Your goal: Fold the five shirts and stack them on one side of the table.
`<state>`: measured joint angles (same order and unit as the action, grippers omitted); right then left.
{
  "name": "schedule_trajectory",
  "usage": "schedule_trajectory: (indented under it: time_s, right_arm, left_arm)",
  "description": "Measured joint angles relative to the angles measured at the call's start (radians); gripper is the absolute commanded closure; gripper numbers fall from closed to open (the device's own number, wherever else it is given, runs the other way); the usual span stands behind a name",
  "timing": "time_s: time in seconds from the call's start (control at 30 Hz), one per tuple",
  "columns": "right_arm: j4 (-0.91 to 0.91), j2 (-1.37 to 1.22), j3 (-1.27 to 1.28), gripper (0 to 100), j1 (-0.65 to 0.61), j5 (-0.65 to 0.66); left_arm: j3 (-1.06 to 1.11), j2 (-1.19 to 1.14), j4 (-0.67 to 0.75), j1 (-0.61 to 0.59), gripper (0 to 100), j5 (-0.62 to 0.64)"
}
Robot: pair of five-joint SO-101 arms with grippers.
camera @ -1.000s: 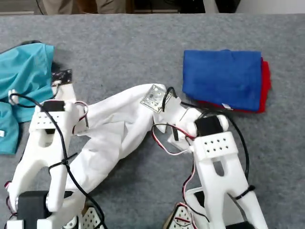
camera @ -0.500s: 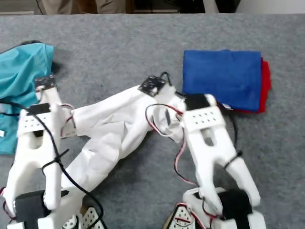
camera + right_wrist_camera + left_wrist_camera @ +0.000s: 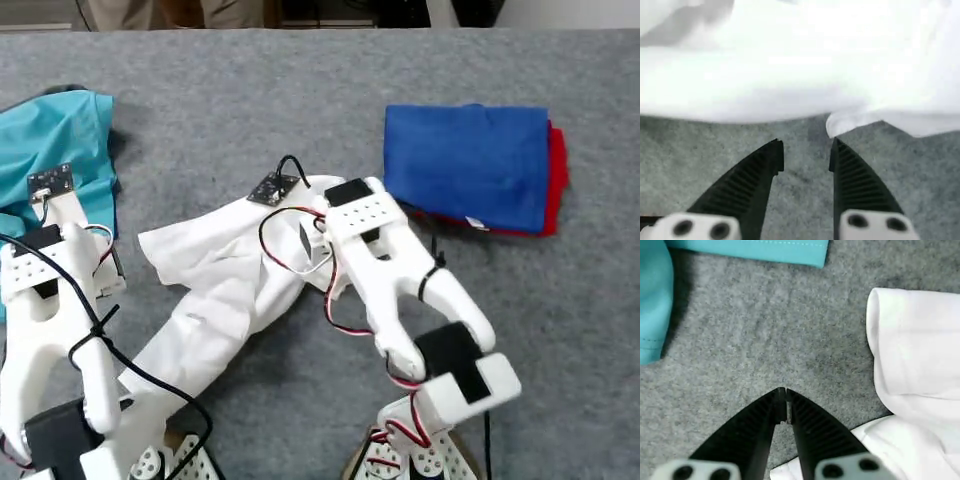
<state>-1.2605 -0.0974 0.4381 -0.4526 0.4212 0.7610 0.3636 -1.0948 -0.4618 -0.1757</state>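
Observation:
A crumpled white shirt (image 3: pixel 215 290) lies across the middle of the grey table (image 3: pixel 250 90). A teal shirt (image 3: pixel 55 145) is spread at the far left. A folded blue shirt (image 3: pixel 465 160) rests on a folded red shirt (image 3: pixel 558 170) at the right. My left gripper (image 3: pixel 785 394) is shut with nothing in it, low over bare table between the teal shirt (image 3: pixel 745 249) and the white shirt (image 3: pixel 915 355). My right gripper (image 3: pixel 805 149) is open over bare table right at the edge of the white shirt (image 3: pixel 790 60), and nothing sits between its fingers.
The left arm (image 3: pixel 45 300) stands along the table's left side, beside the teal shirt. The right arm (image 3: pixel 390 270) reaches from the front centre across the white shirt's right part. Bare table lies at the back and front right (image 3: pixel 570 350).
Both arms have swung to the left. The right arm went from beside the blue stack to over the white shirt. The white shirt's upper part has shifted left and bunched up.

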Motion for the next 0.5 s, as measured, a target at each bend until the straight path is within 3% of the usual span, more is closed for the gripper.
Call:
schedule_trajectory:
  time_s: [0.5]
  right_arm:
    - [0.106, -0.115, -0.003, 83.1, 0.026, 0.089]
  left_arm:
    - [0.000, 0.000, 0.000, 0.000, 98, 0.000]
